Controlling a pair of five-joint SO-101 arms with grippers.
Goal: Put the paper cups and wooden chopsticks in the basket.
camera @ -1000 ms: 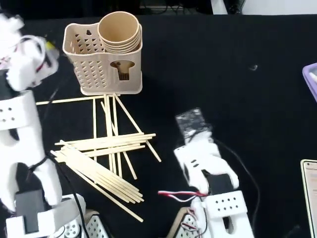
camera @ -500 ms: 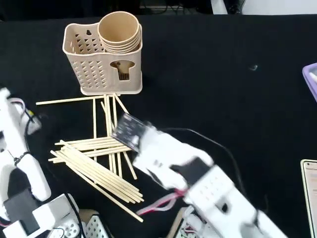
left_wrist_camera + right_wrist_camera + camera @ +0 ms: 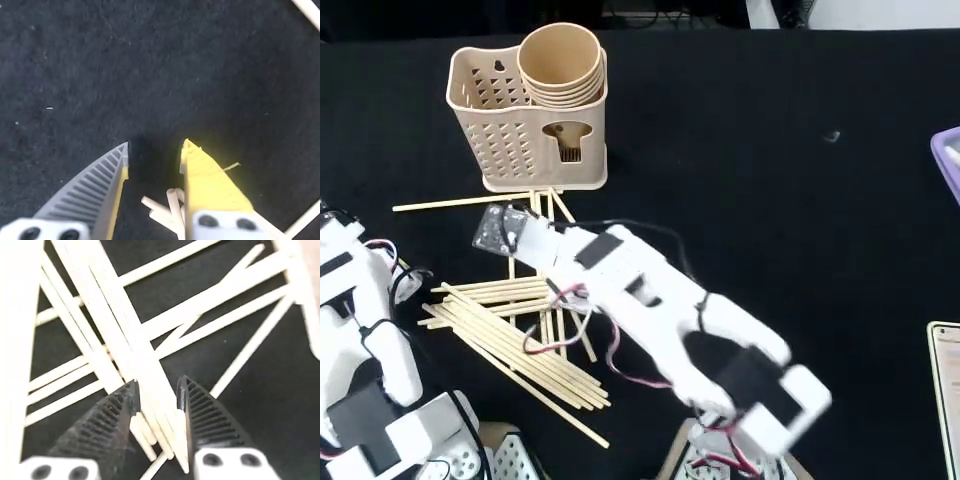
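In the high view the right arm (image 3: 650,300) lies across the wooden chopsticks (image 3: 510,345) at lower left, hiding the pile's middle. The basket (image 3: 510,140) wall conceals the paper cups (image 3: 560,60) below their rims. A purple thing (image 3: 947,160) and a white flat thing (image 3: 946,380) are cut by the right edge. A speck (image 3: 832,136) on the tabletop (image 3: 770,200) is too small to tell. In the right wrist view the chopsticks blur and run off the top and bottom edges. In the left wrist view, pale stick ends (image 3: 162,207) at bottom centre sit partly behind the yellow finger (image 3: 210,180) of the left hand (image 3: 152,147).

Robotics lab: black-draped table (image 3: 790,230), wired arm (image 3: 650,300).
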